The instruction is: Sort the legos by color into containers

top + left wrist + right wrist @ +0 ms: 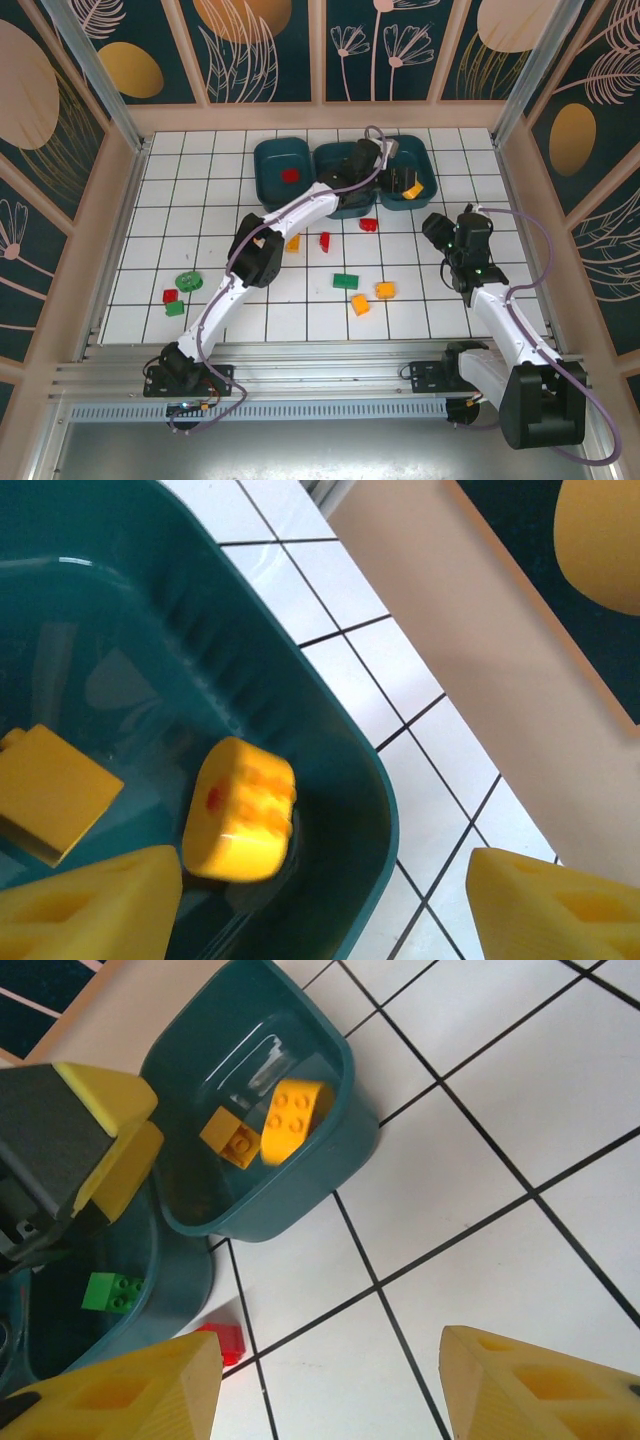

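Observation:
Three dark teal containers stand in a row at the back: the left one [270,160] holds a red lego [290,175], the middle one [330,158] a green lego [112,1292]. My left gripper [392,165] hovers open over the right container [150,600]. Below its spread fingers [90,905] a rounded yellow lego [240,810] lies blurred in the tub's corner, beside a square yellow lego [50,790]. My right gripper [455,240] hangs open over bare tiles, right of that container [300,1195], with nothing between its fingers [540,1380].
Loose legos lie on the tiles: red ones [369,225] [325,241], an orange one [293,243], a green one [346,281], two orange ones [385,290] [360,305], and a green-and-red cluster at the left [178,295]. The wooden back wall [500,630] runs close behind the containers.

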